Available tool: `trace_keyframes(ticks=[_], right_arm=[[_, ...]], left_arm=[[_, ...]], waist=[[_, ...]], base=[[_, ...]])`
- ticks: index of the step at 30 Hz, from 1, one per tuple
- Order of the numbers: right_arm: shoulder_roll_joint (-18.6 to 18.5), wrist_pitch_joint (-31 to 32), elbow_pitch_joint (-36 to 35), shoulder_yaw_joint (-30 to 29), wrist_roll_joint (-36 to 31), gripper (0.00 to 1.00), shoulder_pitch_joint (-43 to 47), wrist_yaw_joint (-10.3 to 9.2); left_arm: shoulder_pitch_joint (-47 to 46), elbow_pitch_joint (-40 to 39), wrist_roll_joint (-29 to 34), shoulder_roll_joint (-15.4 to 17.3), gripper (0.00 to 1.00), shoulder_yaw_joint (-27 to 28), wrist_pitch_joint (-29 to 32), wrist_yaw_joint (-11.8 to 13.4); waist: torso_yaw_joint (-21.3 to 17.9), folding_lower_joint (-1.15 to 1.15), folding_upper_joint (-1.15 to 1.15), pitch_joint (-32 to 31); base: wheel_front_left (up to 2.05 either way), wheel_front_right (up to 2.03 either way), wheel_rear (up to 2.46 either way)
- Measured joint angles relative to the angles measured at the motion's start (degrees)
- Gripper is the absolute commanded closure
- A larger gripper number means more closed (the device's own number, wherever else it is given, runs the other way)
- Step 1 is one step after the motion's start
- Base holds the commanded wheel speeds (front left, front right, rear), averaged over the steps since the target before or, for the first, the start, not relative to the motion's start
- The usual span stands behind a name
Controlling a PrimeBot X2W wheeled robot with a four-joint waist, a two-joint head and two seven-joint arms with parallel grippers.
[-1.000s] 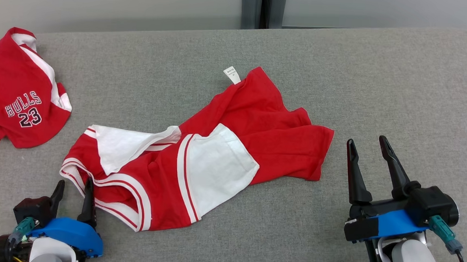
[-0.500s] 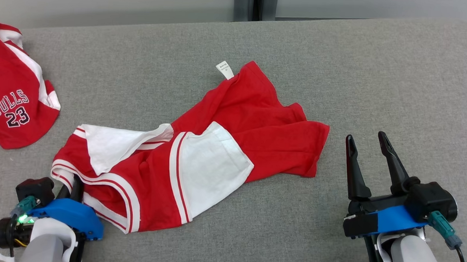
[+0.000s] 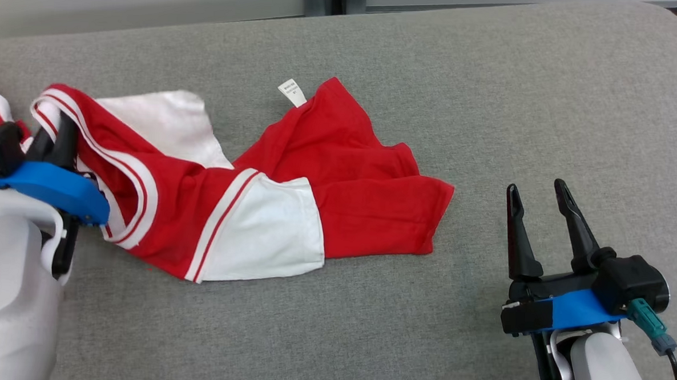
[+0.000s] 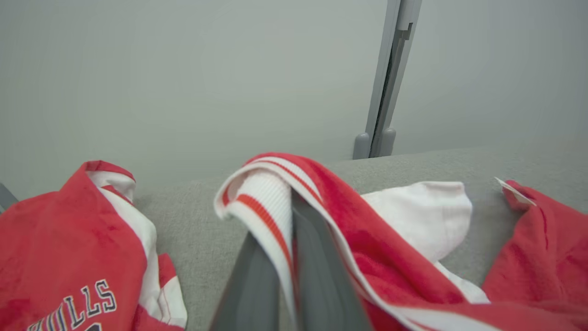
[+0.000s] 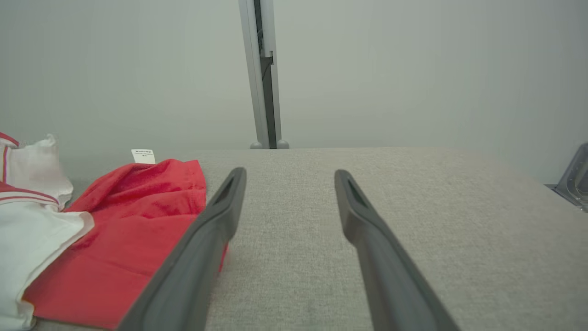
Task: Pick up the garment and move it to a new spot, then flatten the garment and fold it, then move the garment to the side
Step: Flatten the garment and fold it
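Observation:
Red shorts with white panels and striped trim (image 3: 292,205) lie crumpled across the grey table (image 3: 491,105), their white label (image 3: 292,92) sticking up at the far edge. My left gripper (image 3: 55,137) is shut on the shorts' striped hem and holds that end raised at the left. In the left wrist view the hem (image 4: 271,202) drapes over my closed fingers (image 4: 317,276). My right gripper (image 3: 538,204) stands open to the right of the shorts, nothing between its fingers (image 5: 220,220); the red cloth (image 5: 128,230) lies just left of it.
A second red garment, a jersey printed "BULLS" (image 4: 69,257), lies at the table's left end beside my left gripper. A grey post (image 4: 386,82) stands against the pale wall behind the table. Bare grey surface stretches to the right (image 5: 413,193).
My left gripper closed on the striped hem and lifted it up and away, dragging the shorts' left end. The camera turned, shifting the scene leftward. The right gripper has stayed open.

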Motion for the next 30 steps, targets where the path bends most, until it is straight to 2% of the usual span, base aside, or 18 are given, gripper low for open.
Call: trace_keyframes(ticks=[7, 8, 9, 10, 15, 20, 30], right_arm=[[0.0, 0.0, 0.1, 0.2, 0.2, 0.00, -0.1, 0.00], [0.0, 0.0, 0.1, 0.2, 0.3, 0.00, -0.1, 0.00], [0.0, 0.0, 0.1, 0.2, 0.3, 0.00, -0.1, 0.00], [0.0, 0.0, 0.1, 0.1, 0.3, 0.00, -0.1, 0.00], [0.0, 0.0, 0.2, -0.7, 0.3, 0.00, 0.0, 0.00], [0.0, 0.0, 0.5, -0.6, 0.2, 0.00, 0.2, 0.00], [0.0, 0.0, 0.8, -0.9, 0.2, 0.00, 1.8, 0.00]], left_arm=[[-3.4, 4.7, -0.7, 2.0, 1.00, -1.0, 0.0, -0.1], [-3.4, 5.0, -1.0, 2.0, 0.92, -0.9, 0.0, -0.1], [-3.4, 4.9, -1.0, 2.1, 0.37, -0.8, 0.0, -0.1], [-3.4, 4.6, -1.0, 2.1, 0.00, -0.6, 0.0, -0.1], [-0.1, -0.1, -1.1, 1.6, 0.00, 1.8, 0.0, 0.6], [6.0, -8.0, -0.9, -0.1, 0.00, 4.5, -0.1, 0.9], [20.3, -24.1, 2.3, -6.3, 0.00, 7.8, -0.1, 1.5]], waist=[[-2.4, 0.01, 0.00, 1.0], [-2.6, 0.01, 0.00, 1.2], [-2.7, 0.01, 0.00, 1.2], [-2.7, 0.01, 0.00, 1.3], [-2.0, 0.01, 0.00, 0.6], [-0.8, 0.01, 0.00, -1.0], [1.6, 0.00, 0.00, -4.8]], base=[[0.00, 0.00, 0.00], [0.00, 0.00, 0.00], [0.00, 0.00, 0.00], [0.00, 0.00, 0.00], [0.00, 0.00, 0.00], [0.00, 0.00, 0.00], [0.00, 0.00, 0.00]])
